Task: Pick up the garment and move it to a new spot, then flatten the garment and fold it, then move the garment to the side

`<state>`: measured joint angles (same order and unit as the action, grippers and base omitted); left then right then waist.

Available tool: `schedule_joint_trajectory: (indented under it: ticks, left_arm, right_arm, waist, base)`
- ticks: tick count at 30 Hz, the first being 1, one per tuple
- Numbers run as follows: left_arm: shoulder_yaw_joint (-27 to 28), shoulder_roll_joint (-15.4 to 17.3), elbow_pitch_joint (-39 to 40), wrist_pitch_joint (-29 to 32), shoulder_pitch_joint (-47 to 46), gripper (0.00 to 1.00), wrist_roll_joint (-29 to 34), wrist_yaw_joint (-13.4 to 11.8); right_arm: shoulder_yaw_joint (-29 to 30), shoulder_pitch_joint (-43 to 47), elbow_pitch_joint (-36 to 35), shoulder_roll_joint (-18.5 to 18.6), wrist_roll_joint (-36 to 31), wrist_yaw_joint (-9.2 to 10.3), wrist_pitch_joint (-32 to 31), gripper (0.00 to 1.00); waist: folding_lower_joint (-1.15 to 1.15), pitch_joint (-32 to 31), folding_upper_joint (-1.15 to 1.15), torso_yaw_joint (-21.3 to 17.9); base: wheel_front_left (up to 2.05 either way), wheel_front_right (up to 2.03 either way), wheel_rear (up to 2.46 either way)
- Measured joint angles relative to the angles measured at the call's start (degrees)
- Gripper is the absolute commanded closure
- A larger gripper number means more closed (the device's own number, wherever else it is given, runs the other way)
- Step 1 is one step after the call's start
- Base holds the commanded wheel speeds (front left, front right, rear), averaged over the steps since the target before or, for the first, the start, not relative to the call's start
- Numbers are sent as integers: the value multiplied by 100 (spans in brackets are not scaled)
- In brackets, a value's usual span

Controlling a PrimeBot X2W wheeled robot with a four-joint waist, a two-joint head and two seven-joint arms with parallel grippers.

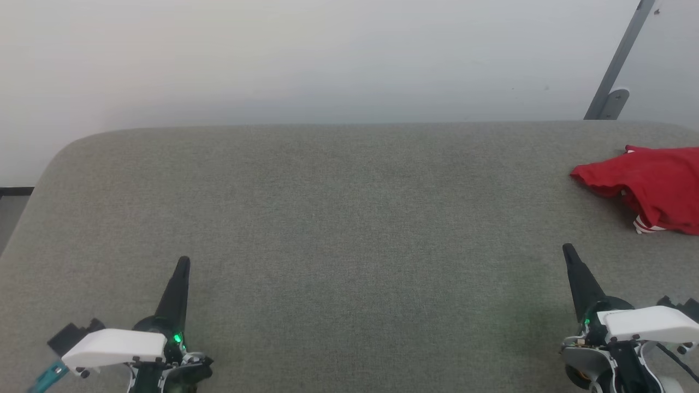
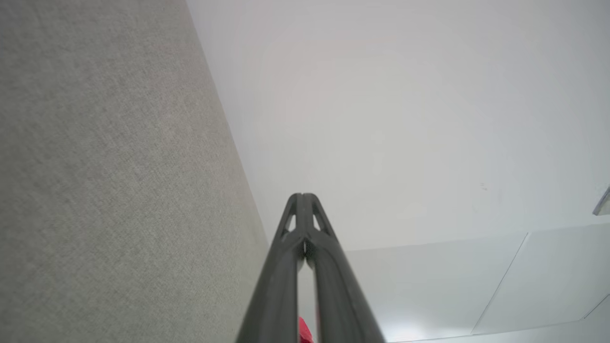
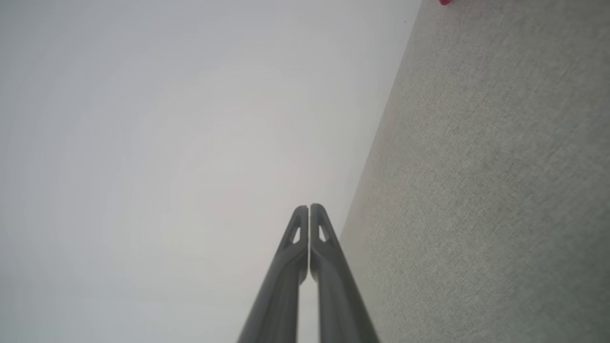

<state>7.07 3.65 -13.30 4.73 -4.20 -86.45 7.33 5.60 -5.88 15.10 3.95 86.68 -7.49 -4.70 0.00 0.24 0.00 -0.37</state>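
Observation:
The garment (image 1: 652, 185), a crumpled red shirt with a bit of red-and-white stripe trim, lies at the far right of the grey fabric surface (image 1: 349, 229), cut off by the picture's edge. A sliver of its red shows in the left wrist view (image 2: 305, 332) and in the right wrist view (image 3: 445, 2). My right gripper (image 1: 568, 249) hovers at the lower right, shut and empty, a short way in front of and left of the garment. At the lower left, my left gripper (image 1: 184, 261) is shut and empty, far from the garment. Both wrist views show the fingers pressed together (image 2: 302, 196) (image 3: 309, 207).
The grey upholstered surface has a rounded far-left corner (image 1: 82, 143) and a far edge against a pale wall (image 1: 327, 60). A grey metal bar (image 1: 620, 60) leans at the back right. A strip of floor (image 1: 11, 213) shows at the left.

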Motion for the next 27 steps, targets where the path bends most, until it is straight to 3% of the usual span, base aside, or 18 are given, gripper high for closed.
schedule_joint_trajectory:
  ticks: [18, 27]
  left_arm:
    - [-52, -75, -77, 183, -176, 100, -580, 1]
    - [-55, -78, -82, 183, -176, 100, -586, 1]
  right_arm:
    - [96, -12, -98, -102, 542, 0, -182, 100]
    - [102, -13, -104, -107, 560, 0, -187, 100]
  waist:
    - [0, -6, 0, 36]
    - [0, -6, 0, 37]
  base:
    - [0, 0, 0]
    - [0, 0, 0]
